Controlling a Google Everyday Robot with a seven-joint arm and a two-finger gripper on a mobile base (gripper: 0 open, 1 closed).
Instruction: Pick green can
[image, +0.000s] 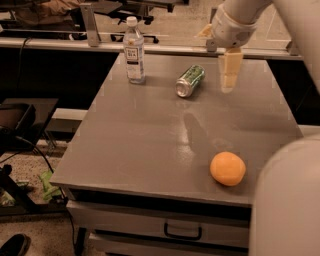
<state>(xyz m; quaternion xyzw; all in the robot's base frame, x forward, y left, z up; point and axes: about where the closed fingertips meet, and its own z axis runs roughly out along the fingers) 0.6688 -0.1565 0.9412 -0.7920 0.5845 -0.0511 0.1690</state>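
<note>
My gripper (229, 75) hangs in the upper right of the frame, pointing down over the far part of the grey table (135, 150). It holds nothing, and it is spread wide open. My white arm (235, 22) comes in from the top right corner above it.

The green can (190, 80) lies on its side on the table, just left of my gripper and apart from it. Its shiny silver end faces toward the lower left, and its green body with white markings runs up and to the right.

Further left, near the table's far edge, a clear plastic water bottle (134, 50) stands upright with its white cap on; it is near the can and not touching it.

An orange (227, 168) sits on the table in the lower right of the frame, well apart from the can and close to the near edge.

Below the tabletop, at the bottom of the frame, a drawer (150, 227) shows with a dark handle (183, 233). A large white curved part of my body (287, 200) fills the lower right corner.
</note>
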